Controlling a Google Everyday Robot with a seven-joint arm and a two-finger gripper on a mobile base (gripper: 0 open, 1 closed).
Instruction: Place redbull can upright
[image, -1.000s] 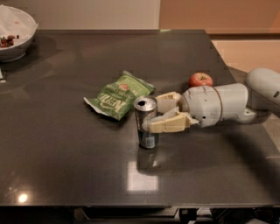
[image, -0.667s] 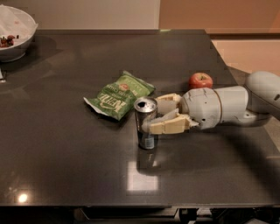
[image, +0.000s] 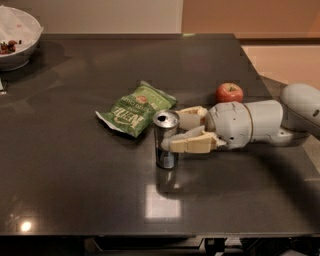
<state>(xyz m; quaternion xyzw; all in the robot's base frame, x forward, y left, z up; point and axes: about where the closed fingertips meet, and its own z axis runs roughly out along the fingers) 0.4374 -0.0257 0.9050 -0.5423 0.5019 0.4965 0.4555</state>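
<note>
The redbull can (image: 165, 131) stands upright on the dark table (image: 75, 175), just right of the green chip bag (image: 136, 108). Its silver top with the pull tab faces up. My gripper (image: 174, 132) reaches in from the right at can height. One finger (image: 192, 145) lies across the can's near side and the other finger (image: 191, 116) sits behind its far side, so the gripper is open around the can. The can's base rests on the table.
A red apple (image: 229, 92) sits behind my white forearm (image: 250, 122). A white bowl (image: 17, 37) with food stands at the table's far left corner. The table's right edge runs close under the arm.
</note>
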